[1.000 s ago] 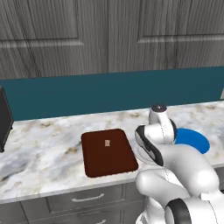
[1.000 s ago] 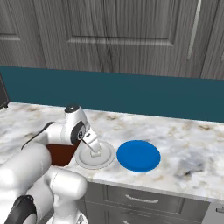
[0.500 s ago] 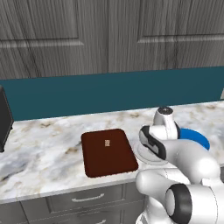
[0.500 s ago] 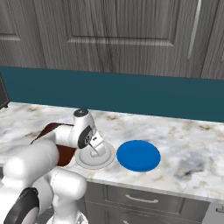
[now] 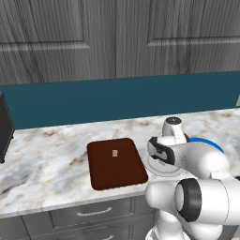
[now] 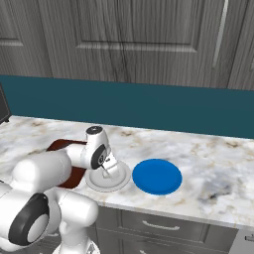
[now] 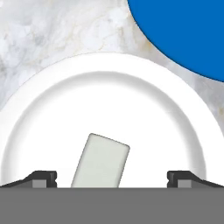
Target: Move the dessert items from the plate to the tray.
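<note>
The round white plate (image 7: 52,96) lies close under my hand, and one pale cream dessert piece (image 7: 101,161) rests on it, tilted, between my two finger tips. My gripper (image 7: 111,177) is open, its fingers wide on either side of the piece and not touching it. From the right base view the gripper (image 6: 106,171) hangs just above the plate (image 6: 121,179). The dark reddish-brown tray (image 5: 115,164) lies left of the plate (image 5: 154,169) and carries one small pale dessert piece (image 5: 114,153).
A flat bright blue disc (image 6: 157,176) lies right of the plate, nearly touching it, and its edge shows as the blue disc (image 7: 183,30) in the hand view. A black appliance (image 5: 4,129) stands at the far left. The counter's front edge is close by.
The hand has moved a little to the right and lower over the plate. The tray and the piece on it have stayed put.
</note>
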Motion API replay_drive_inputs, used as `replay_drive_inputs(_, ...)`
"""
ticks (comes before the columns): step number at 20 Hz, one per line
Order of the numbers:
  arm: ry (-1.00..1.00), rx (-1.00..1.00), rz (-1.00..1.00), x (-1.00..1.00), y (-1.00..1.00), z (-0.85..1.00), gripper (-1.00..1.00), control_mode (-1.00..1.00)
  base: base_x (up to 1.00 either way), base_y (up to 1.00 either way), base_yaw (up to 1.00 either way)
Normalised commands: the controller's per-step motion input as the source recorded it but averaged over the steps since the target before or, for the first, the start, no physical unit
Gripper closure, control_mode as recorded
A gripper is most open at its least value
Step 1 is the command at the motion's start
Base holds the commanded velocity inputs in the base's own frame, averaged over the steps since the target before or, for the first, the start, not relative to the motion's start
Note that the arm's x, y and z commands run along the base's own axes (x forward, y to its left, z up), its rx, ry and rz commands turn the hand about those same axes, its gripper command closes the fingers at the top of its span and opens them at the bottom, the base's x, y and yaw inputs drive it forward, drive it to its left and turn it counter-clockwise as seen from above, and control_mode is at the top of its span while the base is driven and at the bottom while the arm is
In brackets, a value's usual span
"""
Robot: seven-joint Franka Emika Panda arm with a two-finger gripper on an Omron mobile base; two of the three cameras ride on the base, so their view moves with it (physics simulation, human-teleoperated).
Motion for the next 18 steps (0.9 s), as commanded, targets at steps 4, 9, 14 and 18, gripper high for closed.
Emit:
replay_drive_inputs(4,0.02,0.01,-0.04,0.0,0.0,-0.35,-1.0,-1.0,0.0,0.0,0.0)
replay_drive_inputs(9,0.0,0.01,0.0,0.01,0.0,-0.16,-1.0,-1.0,0.0,0.0,0.0)
replay_drive_inputs(14,0.0,0.03,0.0,0.0,0.0,-0.15,-1.0,-1.0,0.0,0.0,0.0)
replay_drive_inputs(18,0.0,0.03,0.0,0.0,0.0,-0.12,1.0,-1.0,0.0,0.0,0.0)
